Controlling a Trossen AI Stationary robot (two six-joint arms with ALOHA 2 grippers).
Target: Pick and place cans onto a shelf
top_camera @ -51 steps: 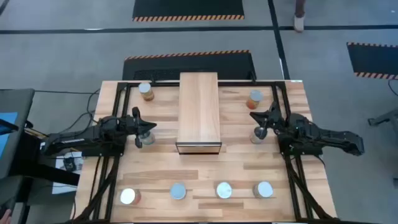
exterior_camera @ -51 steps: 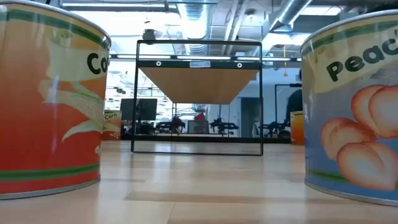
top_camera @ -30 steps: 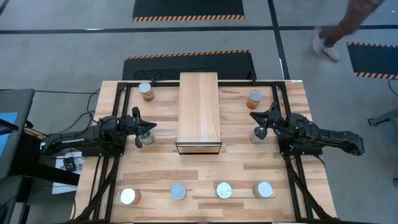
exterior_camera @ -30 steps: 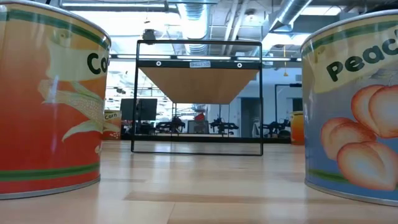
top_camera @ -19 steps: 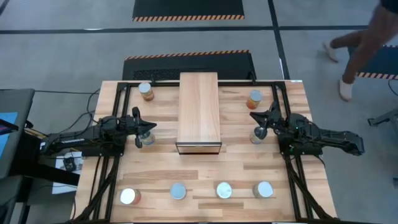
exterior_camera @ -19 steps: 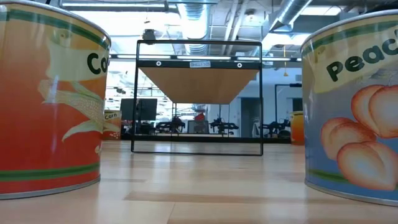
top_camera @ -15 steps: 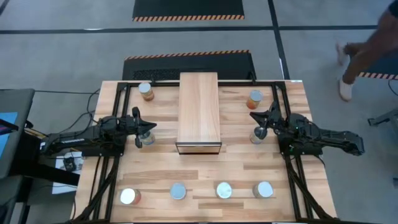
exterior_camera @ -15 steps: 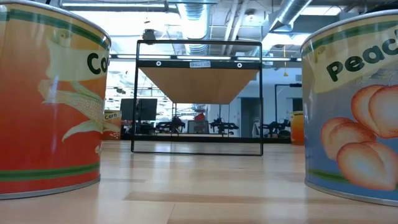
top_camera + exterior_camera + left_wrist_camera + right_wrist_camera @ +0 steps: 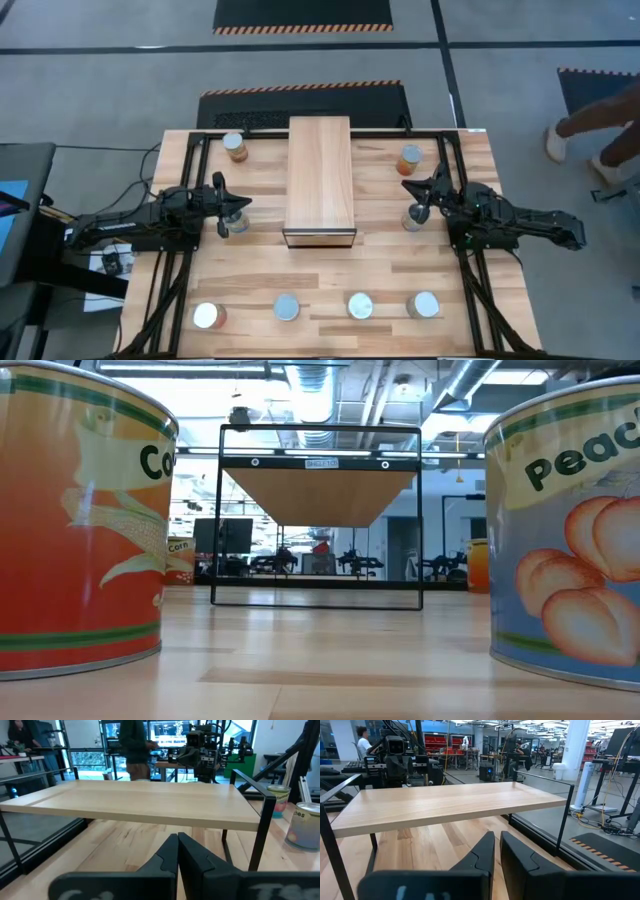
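The shelf (image 9: pixel 320 180), a long light-wood box on black legs, stands mid-table; it also shows in the low view (image 9: pixel 320 495). Two cans stand at the far side (image 9: pixel 235 147) (image 9: pixel 409 158). Several cans stand in a row along the near edge (image 9: pixel 287 307) (image 9: pixel 360 306). My left gripper (image 9: pixel 222 205) is shut and empty left of the shelf, with a can (image 9: pixel 237 222) just beside it. My right gripper (image 9: pixel 420 197) is slightly open and empty right of the shelf, with a can (image 9: pixel 413 218) beside it. Both point at the shelf's long sides (image 9: pixel 135 807) (image 9: pixel 450 805).
Black frame rails (image 9: pixel 190 200) run along the table's left and right sides. In the low view a corn can (image 9: pixel 80 520) and a peach can (image 9: pixel 565 530) stand close on either side. A person (image 9: pixel 600 125) is on the floor beyond the table's right.
Both arms and all the cans have kept still. A person has walked across the floor beyond the table's far right corner.
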